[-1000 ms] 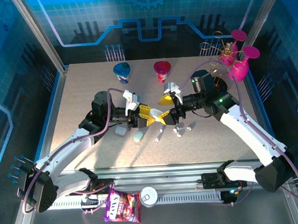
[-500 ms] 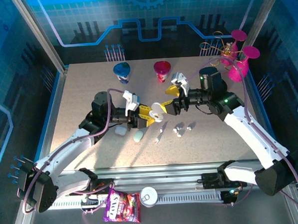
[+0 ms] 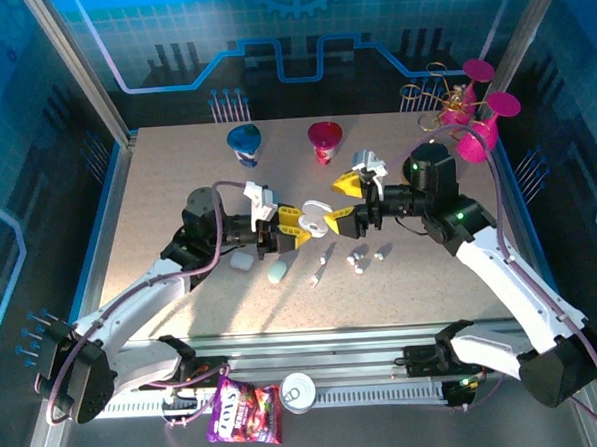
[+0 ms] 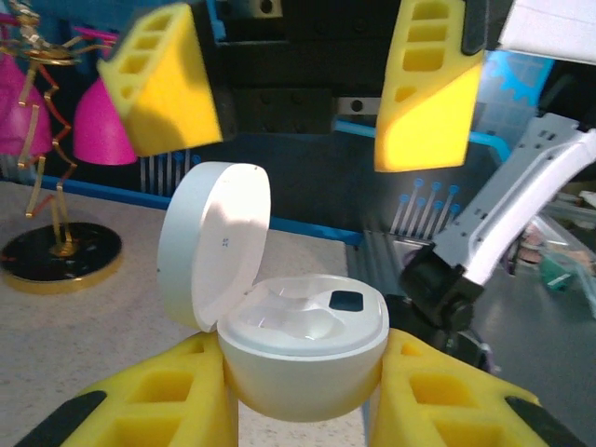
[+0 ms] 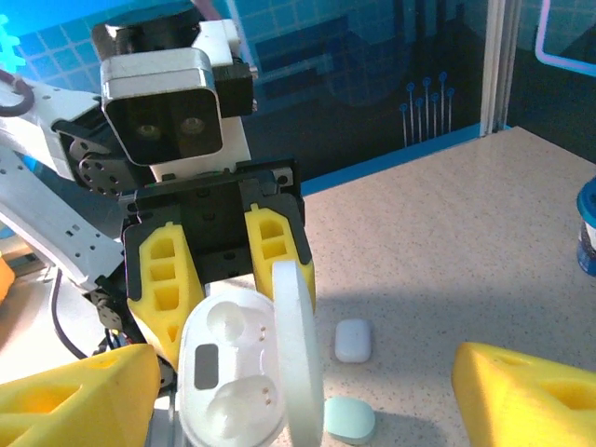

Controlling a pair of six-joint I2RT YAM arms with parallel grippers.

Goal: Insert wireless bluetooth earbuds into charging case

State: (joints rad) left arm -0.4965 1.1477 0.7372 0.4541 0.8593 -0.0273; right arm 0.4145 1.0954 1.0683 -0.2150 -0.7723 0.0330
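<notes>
My left gripper [image 3: 297,227] is shut on the base of a white charging case [image 3: 314,221], held above the table with its lid open. In the left wrist view the case [image 4: 303,346] sits between my yellow fingers [image 4: 140,400], lid [image 4: 214,240] tipped up to the left. From the right wrist the case [image 5: 228,372] faces the camera and both its wells look bare. My right gripper [image 3: 341,203] stands open just right of the case, nothing in it. Several small white earbuds [image 3: 358,256] lie on the table below the grippers, one [image 3: 320,273] further left.
A closed white case [image 3: 240,260] and a pale teal case [image 3: 279,272] lie under the left gripper, also as white case [image 5: 353,339] and teal case [image 5: 349,419]. Blue cup [image 3: 243,143], magenta cup [image 3: 324,140] and magenta glasses on a gold stand [image 3: 473,119] are at the back.
My right gripper has drawn back to the right and up, away from the held case, and its jaws have spread a little wider. The left gripper and case have stayed put.
</notes>
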